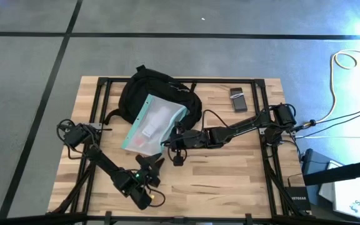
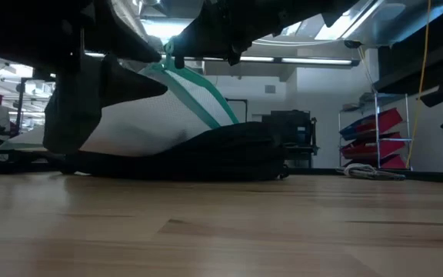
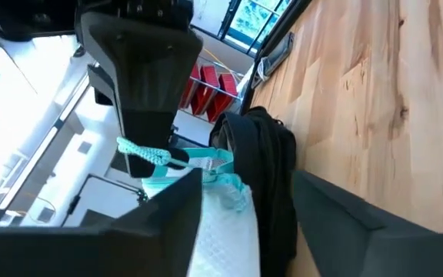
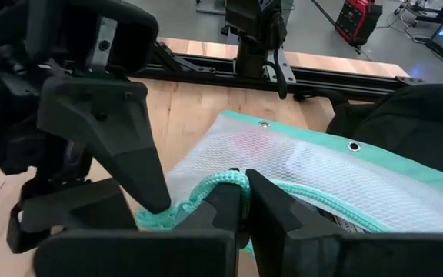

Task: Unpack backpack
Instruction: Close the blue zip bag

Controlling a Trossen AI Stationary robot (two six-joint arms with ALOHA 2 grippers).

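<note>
The black backpack (image 1: pixel 161 90) lies on its side at the table's far middle. A translucent teal-edged pouch (image 1: pixel 154 122) leans on the backpack, and its near end reaches toward the table. My right gripper (image 4: pixel 241 201) comes in from the table's right and is shut on the pouch's teal cord. My left gripper (image 3: pixel 256 231) stands level at the pouch's near corner, open. Its fingers (image 3: pixel 168 223) are on either side of the pouch's white mesh (image 3: pixel 221 231) and the backpack's black edge (image 3: pixel 271 177). My right gripper pinches the teal cord loop (image 4: pixel 223 183) at the pouch's near corner between its two fingers. It comes from the table's right, slanting a little down. That corner is held up off the table, and the rest of the pouch (image 2: pixel 168 115) slopes down onto the backpack (image 2: pixel 221 150). My left gripper has one fingertip (image 4: pixel 156 201) at the pouch's teal edge; I cannot tell whether it touches.
A small dark device (image 1: pixel 237 100) lies on the table at the far right. Cables run off the table's right side (image 1: pixel 336 119). Bare wood lies along the near edge (image 1: pixel 230 181).
</note>
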